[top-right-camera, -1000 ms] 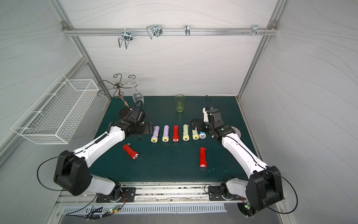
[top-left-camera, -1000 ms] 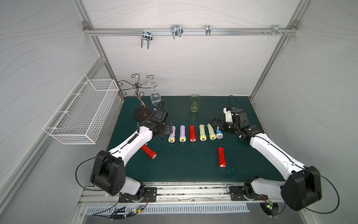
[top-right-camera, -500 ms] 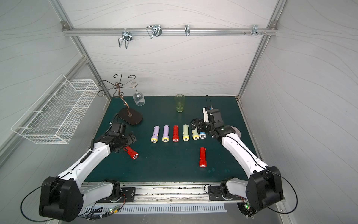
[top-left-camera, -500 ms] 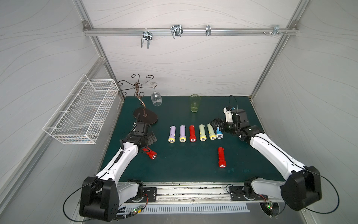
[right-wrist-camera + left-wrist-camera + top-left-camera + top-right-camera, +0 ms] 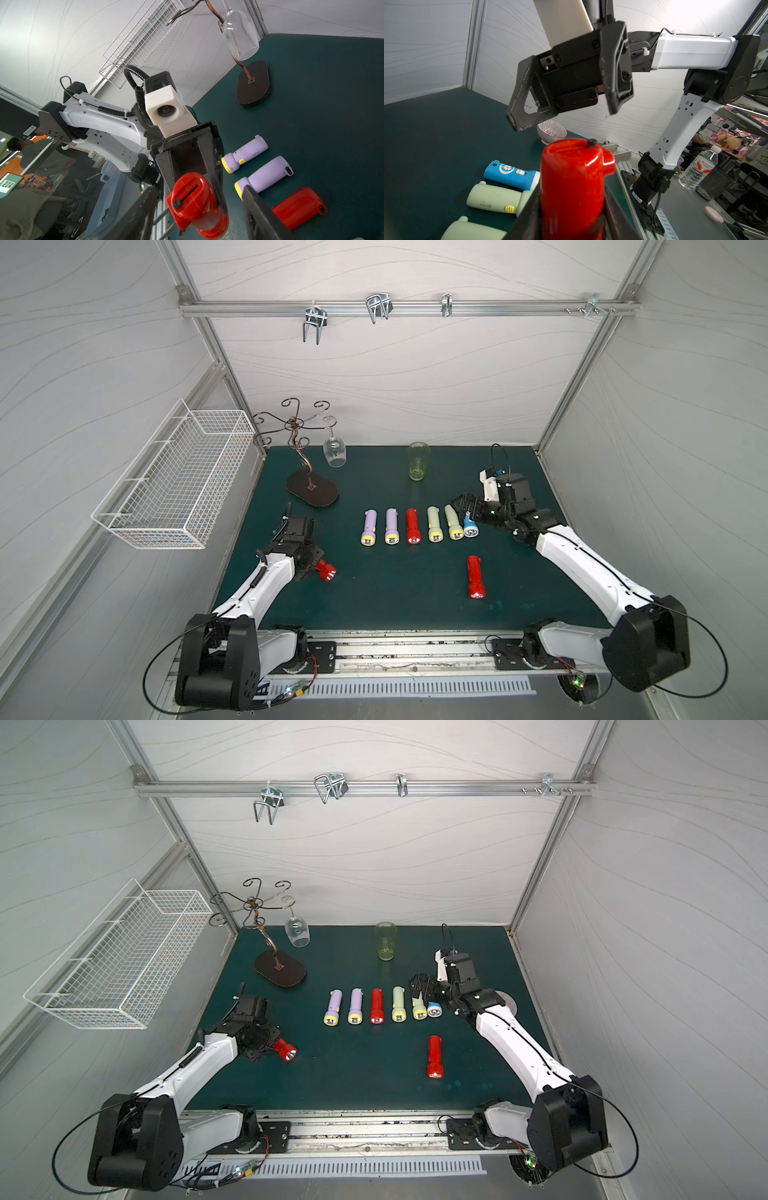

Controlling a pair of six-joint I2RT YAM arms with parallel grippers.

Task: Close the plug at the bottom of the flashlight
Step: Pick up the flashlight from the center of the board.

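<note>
- The left gripper (image 5: 311,567) was near 10 o'clock on the mat (image 5: 395,614) a second ago, beside the base of the glass rack (image 5: 311,493). It has since swung back to 8 o'clock.
- Its jaws stood wide then and have narrowed. In the right wrist view its fingers (image 5: 215,172) press both sides of the red flashlight (image 5: 327,571), so it is grasping it.
- In both top views the red flashlight is where it was, at 8 o'clock, with its head aimed toward 4 o'clock.
- The plug (image 5: 592,142) shows as a small black knob on the tail end. I cannot tell whether it is seated.
- The right gripper (image 5: 467,508) has not moved. It sits at 2 o'clock by the blue flashlight (image 5: 471,528), jaws spread wide and holding nothing.
- The row of flashlights (image 5: 435,526) and the second red flashlight (image 5: 475,576) at 5 o'clock are unchanged.
</note>
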